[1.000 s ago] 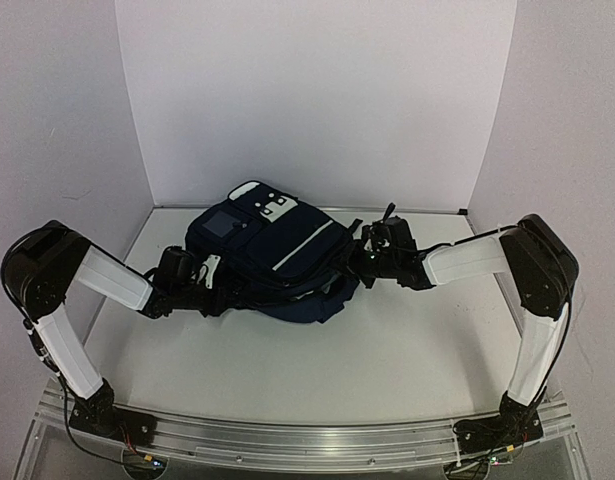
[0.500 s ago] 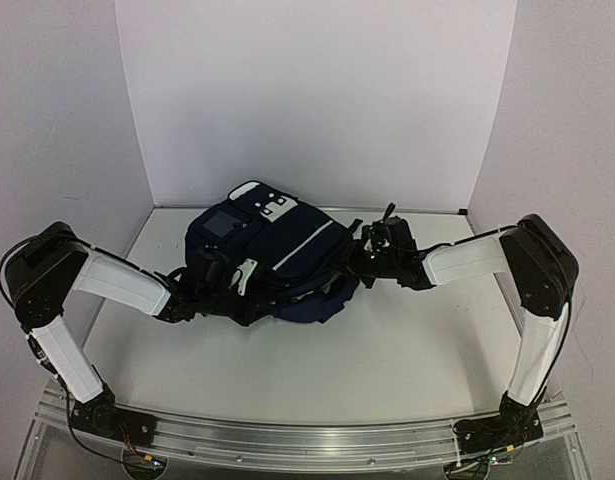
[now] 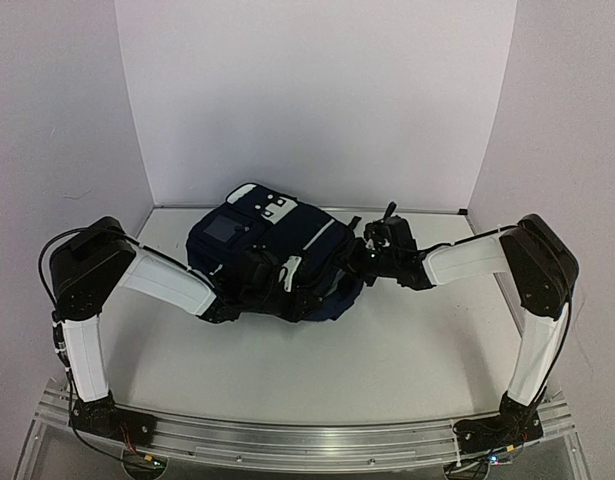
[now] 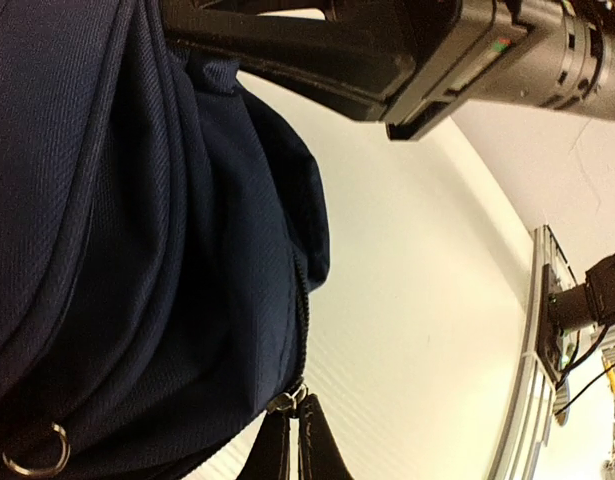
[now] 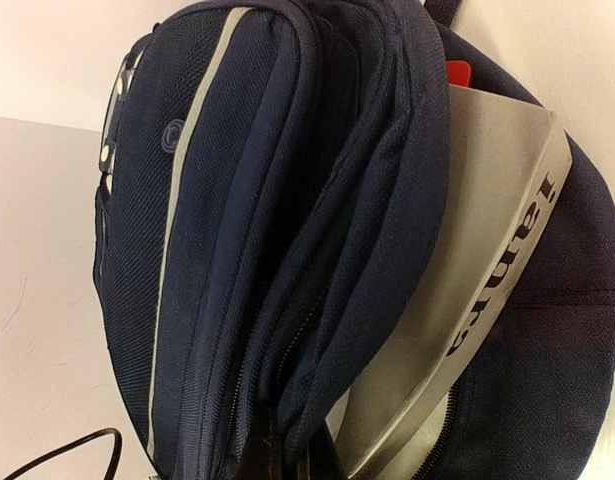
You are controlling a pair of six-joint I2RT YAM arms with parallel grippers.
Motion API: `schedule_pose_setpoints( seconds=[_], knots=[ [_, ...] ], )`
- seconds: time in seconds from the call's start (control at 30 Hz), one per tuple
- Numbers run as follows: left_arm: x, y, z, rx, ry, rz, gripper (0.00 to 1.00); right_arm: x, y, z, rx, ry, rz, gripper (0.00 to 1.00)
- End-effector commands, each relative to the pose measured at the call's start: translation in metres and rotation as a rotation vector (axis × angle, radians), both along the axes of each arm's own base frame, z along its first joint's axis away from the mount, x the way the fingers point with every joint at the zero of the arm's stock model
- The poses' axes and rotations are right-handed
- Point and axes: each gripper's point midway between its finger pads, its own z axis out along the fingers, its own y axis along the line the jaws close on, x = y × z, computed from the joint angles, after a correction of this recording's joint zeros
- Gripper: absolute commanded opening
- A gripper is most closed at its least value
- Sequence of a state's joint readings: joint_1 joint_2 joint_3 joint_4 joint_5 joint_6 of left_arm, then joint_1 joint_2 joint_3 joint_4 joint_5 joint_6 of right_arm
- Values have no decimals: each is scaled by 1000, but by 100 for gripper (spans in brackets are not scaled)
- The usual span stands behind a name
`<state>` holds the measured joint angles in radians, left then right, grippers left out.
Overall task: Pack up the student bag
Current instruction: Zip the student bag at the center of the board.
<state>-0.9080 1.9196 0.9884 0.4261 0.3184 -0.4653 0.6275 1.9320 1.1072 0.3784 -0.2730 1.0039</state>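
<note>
The left gripper's [image 3: 299,284] jaws are clamped on a zipper pull [image 4: 287,401] at the near side of the student bag [image 3: 277,236], which is laid centrally on the table [image 3: 407,360], its right rim pinched by the closed right gripper [image 3: 358,259].

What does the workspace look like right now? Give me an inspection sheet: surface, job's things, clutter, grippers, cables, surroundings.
Surface: white table, backpack lying at the back middle.
Job's things: navy backpack, front up, main pocket open, a grey book and something red inside.
Clutter: nothing seen.
Grippers: left gripper shut on a zip pull at the bag's near side; right gripper shut on the backpack's open edge.
Cables: thin black cable on the table beside the backpack; wires at the arm bases.
Surroundings: white walls on three sides, metal rail along the near edge.
</note>
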Motion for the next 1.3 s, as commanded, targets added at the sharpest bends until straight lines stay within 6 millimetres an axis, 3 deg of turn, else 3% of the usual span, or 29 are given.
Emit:
schedule_pose_setpoints(
  seconds=[0.0, 0.13, 0.27, 0.37, 0.47, 0.63, 0.77, 1.03, 1.27],
  knots=[
    [4, -32, 45, -151, -34, 12, 0, -1, 15, 8, 14, -47, 17, 0],
    [7, -19, 42, -122, -27, 68, 3, -4, 8, 15, -18, -90, 16, 4],
    [0, 5, 43, -69, 10, 125, 33, -14, -3, 28, -102, -159, 56, 33],
    [-5, 30, 48, -31, 43, 199, 45, -26, -17, 40, -202, -220, 84, 52],
    [-7, 56, 44, 14, 111, 274, 53, -46, -26, 50, -313, -282, 137, 62],
    [0, 100, 29, 20, 276, 435, 58, -88, -10, 47, -480, -331, 279, 64],
    [13, 122, 22, -91, 377, 528, 65, -105, 10, 26, -514, -290, 337, 62],
    [24, 123, 5, -115, 438, 578, 75, -97, 34, -9, -525, -206, 317, 58],
    [35, 126, 0, -119, 418, 620, 78, -94, 46, -17, -489, -172, 305, 49]
  ],
)
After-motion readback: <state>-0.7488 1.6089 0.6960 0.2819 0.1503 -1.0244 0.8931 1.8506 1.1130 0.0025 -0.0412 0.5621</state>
